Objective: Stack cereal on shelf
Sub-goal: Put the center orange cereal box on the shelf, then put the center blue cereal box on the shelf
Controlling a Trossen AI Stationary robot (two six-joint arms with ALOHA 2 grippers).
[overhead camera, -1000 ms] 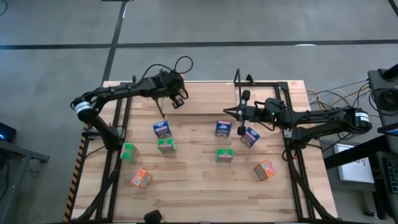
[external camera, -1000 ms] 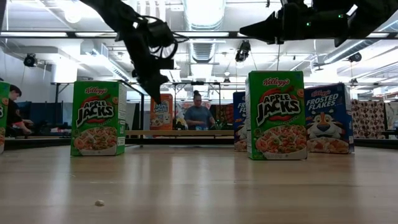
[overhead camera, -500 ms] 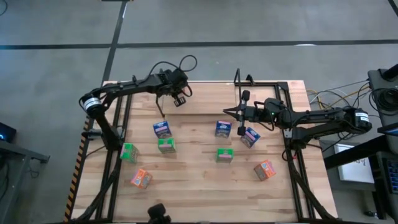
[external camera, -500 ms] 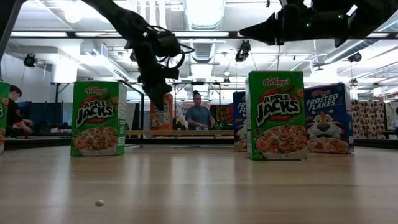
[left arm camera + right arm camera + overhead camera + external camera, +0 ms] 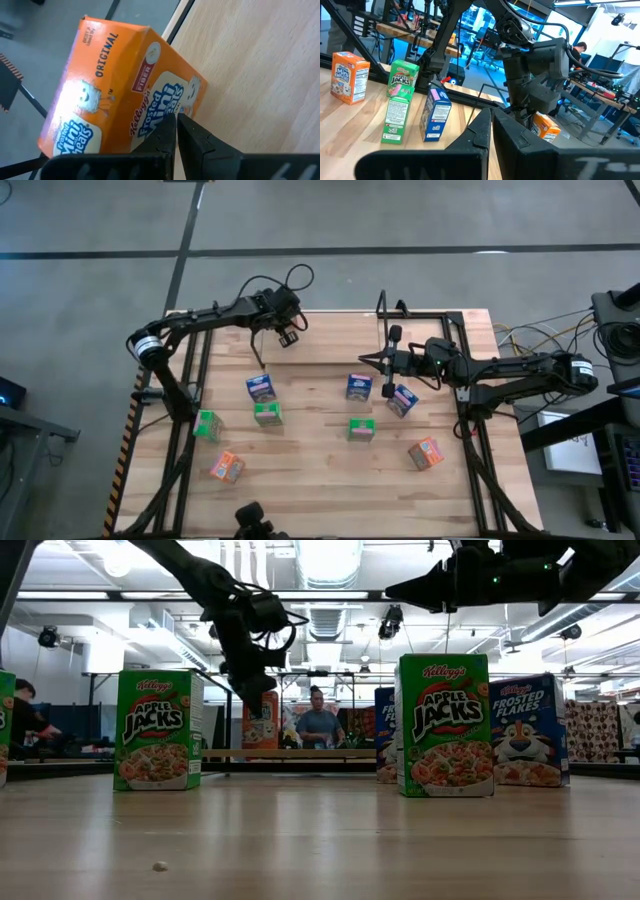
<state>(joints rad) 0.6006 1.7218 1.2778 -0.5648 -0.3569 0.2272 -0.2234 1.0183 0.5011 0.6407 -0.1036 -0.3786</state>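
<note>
My fingers pressed together, no gap between, nothing held. Directly ahead: orange box, Frosted Mini-Wheats, word "ORIGINAL" on upper face, small red "FIBER" mark, cartoon wheat figure on label. Box sits at edge of light wooden shelf, appears tilted in my picture. Fingertips overlap lower part of printed label; contact cannot tell. Beyond shelf edge: grey floor, thin black bars crossing.
</note>
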